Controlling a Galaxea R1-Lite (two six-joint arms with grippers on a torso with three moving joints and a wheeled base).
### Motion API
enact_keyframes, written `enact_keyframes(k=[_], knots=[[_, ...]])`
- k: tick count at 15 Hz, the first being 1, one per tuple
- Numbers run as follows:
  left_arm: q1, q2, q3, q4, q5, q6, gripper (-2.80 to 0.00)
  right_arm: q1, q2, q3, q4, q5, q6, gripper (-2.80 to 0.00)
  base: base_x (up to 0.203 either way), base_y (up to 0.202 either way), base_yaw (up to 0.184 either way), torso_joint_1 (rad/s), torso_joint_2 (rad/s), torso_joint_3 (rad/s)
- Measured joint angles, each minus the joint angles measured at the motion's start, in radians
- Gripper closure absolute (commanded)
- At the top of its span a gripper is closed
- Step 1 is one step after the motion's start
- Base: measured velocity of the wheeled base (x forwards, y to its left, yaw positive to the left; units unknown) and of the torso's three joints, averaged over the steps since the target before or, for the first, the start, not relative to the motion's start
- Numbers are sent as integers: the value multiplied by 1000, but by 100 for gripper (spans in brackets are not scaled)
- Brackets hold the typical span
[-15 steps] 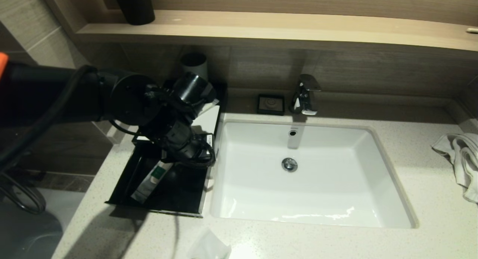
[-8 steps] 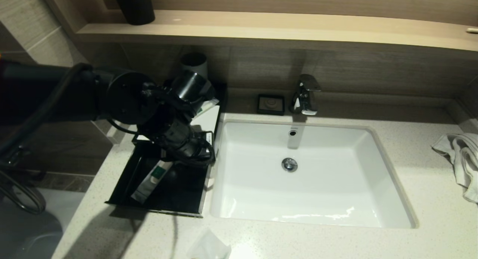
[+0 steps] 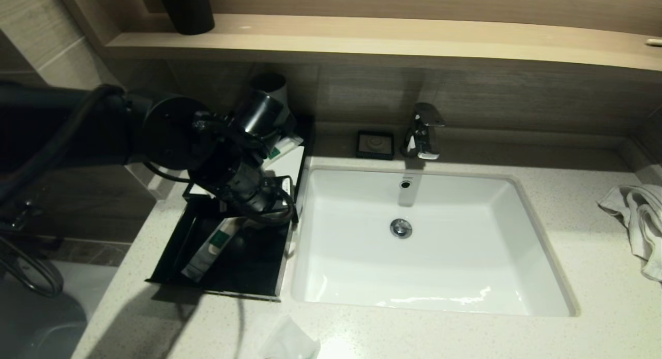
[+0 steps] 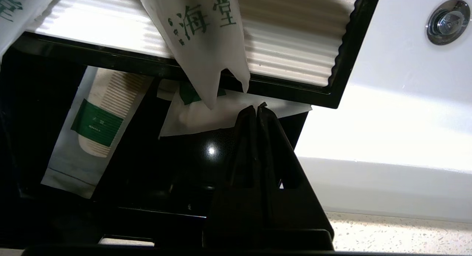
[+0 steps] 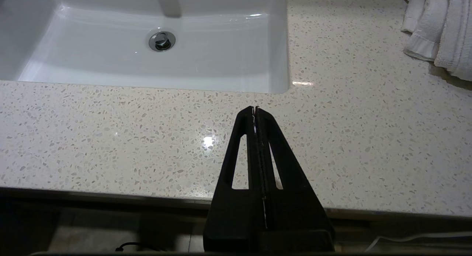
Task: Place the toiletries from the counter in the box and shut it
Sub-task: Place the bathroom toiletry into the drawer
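Left gripper (image 4: 256,109), fingers pressed together, pinches a soft white packet (image 4: 206,117) inside the flat black box's open drawer (image 3: 227,255); comb sachet (image 4: 96,127) already in, another packet (image 3: 287,343) remains on the speckled counter (image 3: 465,338), closing left.

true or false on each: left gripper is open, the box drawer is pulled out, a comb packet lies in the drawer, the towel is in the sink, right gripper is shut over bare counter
1. The left gripper is open. False: its fingers are pressed together, with their tips at the edge of a soft white packet in the drawer.
2. The drawer of the box is pulled out. True.
3. A wrapped comb packet with a green label lies in the drawer. True.
4. The white towel is in the sink. False: it lies on the counter to the sink's right.
5. The right gripper is shut over bare counter. True.
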Motion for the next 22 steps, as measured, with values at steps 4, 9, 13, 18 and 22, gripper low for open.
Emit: enact_keyframes(k=[4,9,13,18,22], knots=[[1,9,8,0,0,0,0,0,0,0,0,1,1,0,0,0,0,0,0,0],[1,13,29,0,-3,0,0,0,0,0,0,0,1,0,0,0,0,0,0,0],[0,11,55,0,-4,-1,0,0,0,0,0,0,1,0,0,0,0,0,0,0],[0,18,59,-15,-4,-1,0,0,0,0,0,0,0,0,0,0,0,0,0,0],[-3,8,55,-53,-4,-2,0,0,0,0,1,0,0,0,0,0,0,0,0,0]])
